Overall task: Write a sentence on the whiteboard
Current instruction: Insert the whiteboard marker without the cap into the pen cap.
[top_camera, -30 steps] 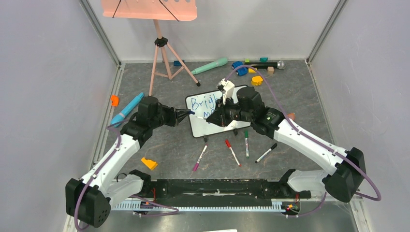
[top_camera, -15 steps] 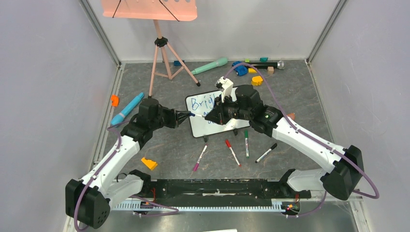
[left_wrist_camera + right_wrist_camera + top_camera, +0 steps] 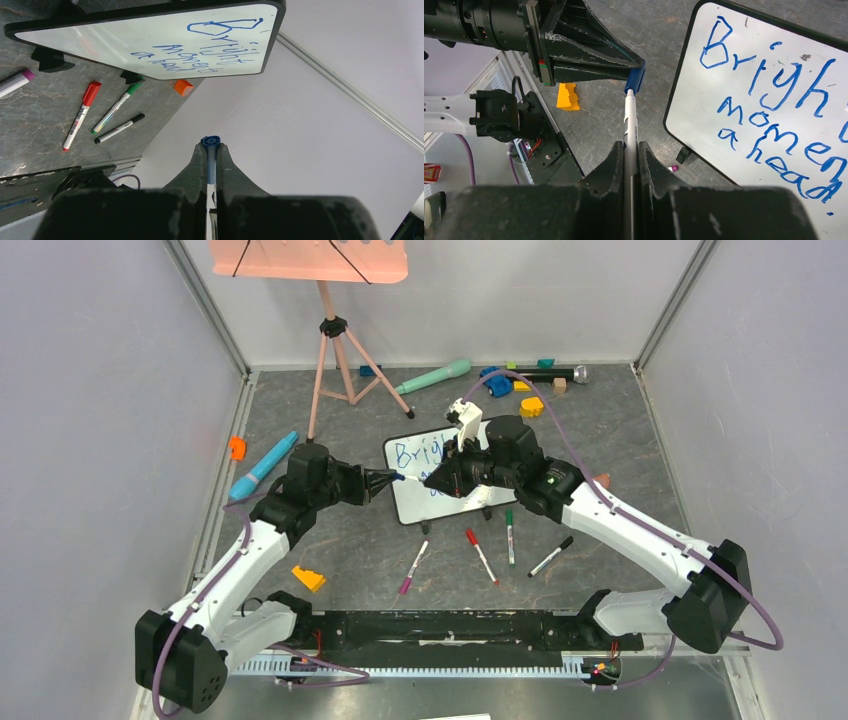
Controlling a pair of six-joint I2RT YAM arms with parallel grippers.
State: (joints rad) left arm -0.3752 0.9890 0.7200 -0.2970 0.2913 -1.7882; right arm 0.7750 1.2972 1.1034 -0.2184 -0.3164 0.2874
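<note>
At the top view's centre, the right hand (image 3: 433, 480) clamps a marker (image 3: 629, 120), its long axis pointing left into the cap (image 3: 635, 80) pinched by the left hand (image 3: 388, 479), at the left edge of the whiteboard (image 3: 412, 503) with its sentence (image 3: 774, 130)

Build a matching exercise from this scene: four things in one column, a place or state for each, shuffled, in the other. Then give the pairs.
Things
1. whiteboard
2. blue cap
3. white pen
4. red-capped pen

Places or states
A. lying loose on the table
B. pinched in the left gripper
C. carries blue handwriting
D. clamped in the right gripper

Pairs: 1-C, 2-B, 3-D, 4-A
</note>
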